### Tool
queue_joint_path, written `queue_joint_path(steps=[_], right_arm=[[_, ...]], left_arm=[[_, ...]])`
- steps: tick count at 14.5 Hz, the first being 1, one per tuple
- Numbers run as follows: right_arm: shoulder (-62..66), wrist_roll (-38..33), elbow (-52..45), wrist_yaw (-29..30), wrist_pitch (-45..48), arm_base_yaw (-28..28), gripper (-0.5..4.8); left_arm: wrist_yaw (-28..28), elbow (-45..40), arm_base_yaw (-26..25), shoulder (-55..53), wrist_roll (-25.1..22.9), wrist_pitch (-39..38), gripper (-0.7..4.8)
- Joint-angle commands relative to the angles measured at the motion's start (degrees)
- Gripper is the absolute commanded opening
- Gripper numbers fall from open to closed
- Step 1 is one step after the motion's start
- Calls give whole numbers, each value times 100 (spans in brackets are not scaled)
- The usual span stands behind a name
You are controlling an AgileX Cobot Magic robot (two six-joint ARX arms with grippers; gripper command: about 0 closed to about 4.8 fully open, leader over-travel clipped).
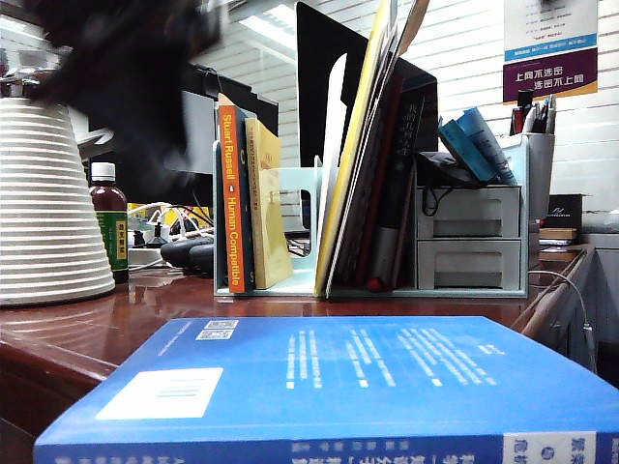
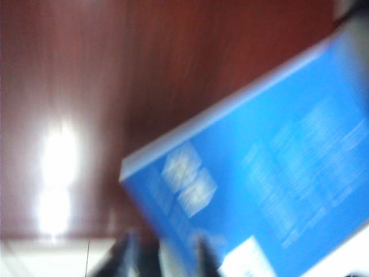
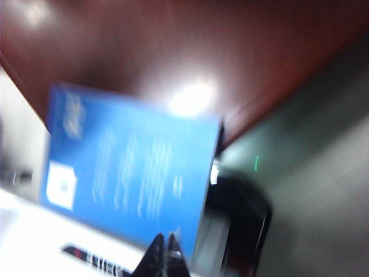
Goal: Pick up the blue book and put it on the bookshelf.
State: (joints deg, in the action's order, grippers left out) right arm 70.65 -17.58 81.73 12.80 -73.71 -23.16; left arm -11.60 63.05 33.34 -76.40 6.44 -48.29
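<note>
The blue book (image 1: pixel 338 377) lies flat on the dark wooden table, close to its front edge, with the spine toward the exterior camera. The pale mint-green bookshelf (image 1: pixel 469 263) stands behind it, holding several upright books, with two little drawers on its right side. My left gripper (image 2: pixel 170 261) hovers over a corner of the blue book (image 2: pixel 277 173); though blurred, its fingers look apart, with nothing between them. My right gripper (image 3: pixel 164 241) hangs above an edge of the blue book (image 3: pixel 132 167), fingertips pressed together and holding nothing. In the exterior view my left arm (image 1: pixel 116 58) is a dark blur at the upper left.
A white ribbed cone (image 1: pixel 44 203) and a brown bottle (image 1: pixel 108 227) stand at the left. In the rack are an orange-spined book (image 1: pixel 232 203) and a yellow one (image 1: pixel 266 203). A black monitor (image 1: pixel 232 97) is behind it, a pen holder (image 1: pixel 537 155) on its right.
</note>
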Motion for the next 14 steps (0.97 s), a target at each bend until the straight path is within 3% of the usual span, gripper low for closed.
queue_joint_path(steps=[1,2,3,9,14], right_arm=[[-20,37,-723,409,376,-4,-7],[-20,118,-1023,413,575,-4,-7],[-17,116,-1300,461,721,-4,-7],[-20,304,-2677,1692,1707,-4,-6],[-17,280,-2977,1687,2385,-4,-6]], left_arm=[[-319,-516,0,11,199,-79,331],[-492,-693,0,11,289,-52,461],[-654,-835,0,11,345,2,479],[-1036,-1008,0,11,487,116,479],[-1198,-1412,0,17,629,-70,479]])
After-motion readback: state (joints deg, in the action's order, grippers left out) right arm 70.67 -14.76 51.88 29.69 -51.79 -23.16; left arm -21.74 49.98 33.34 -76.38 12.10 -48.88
